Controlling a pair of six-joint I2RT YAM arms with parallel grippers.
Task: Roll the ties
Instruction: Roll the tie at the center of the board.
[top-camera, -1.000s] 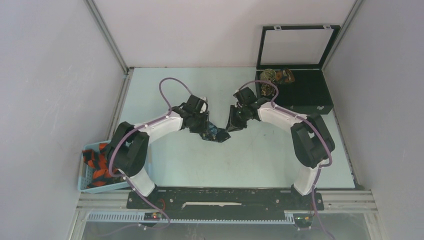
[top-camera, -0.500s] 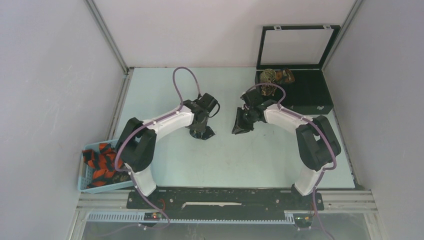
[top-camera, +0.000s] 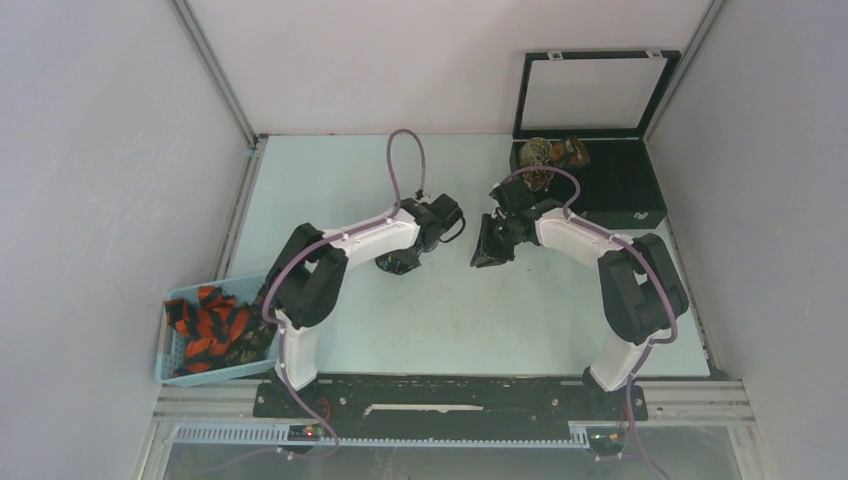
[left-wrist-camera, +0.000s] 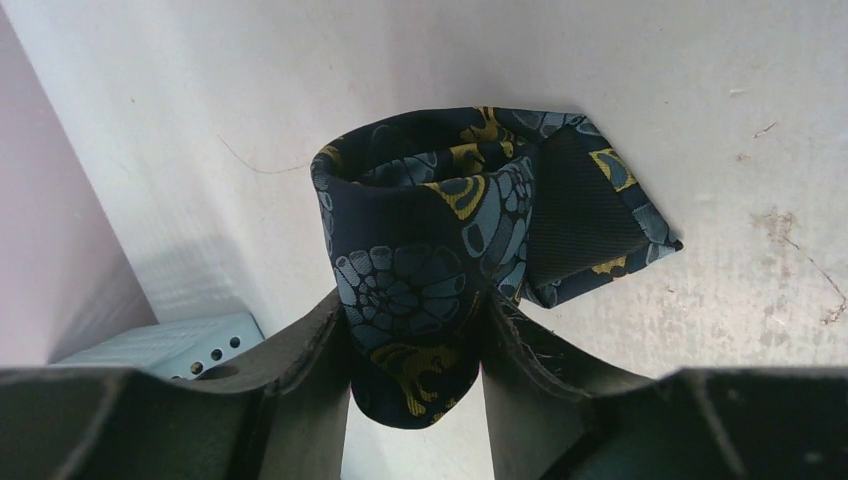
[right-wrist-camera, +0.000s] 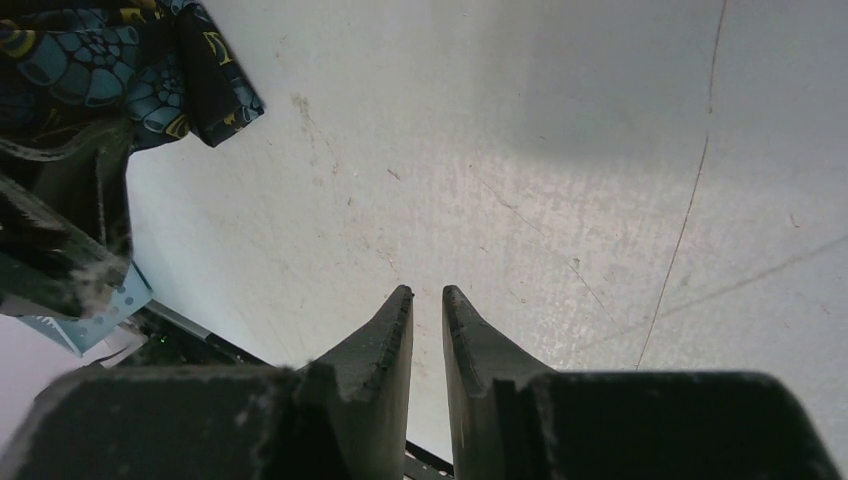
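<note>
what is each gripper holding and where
Left gripper clamps the rolled navy tie across the coil's sides. Right gripper holds nothing, its fingers nearly together over bare table.

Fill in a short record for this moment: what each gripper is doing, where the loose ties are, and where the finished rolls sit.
left gripper: shut on the rolled navy tie
right gripper: nearly closed, holding nothing, beside the navy tie
unrolled ties: orange-red and black, in the blue basket
finished rolls: in the open black box

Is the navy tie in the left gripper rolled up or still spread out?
Rolled: the navy tie is a coil between the left gripper's fingers, its pointed end sticking out.
</note>
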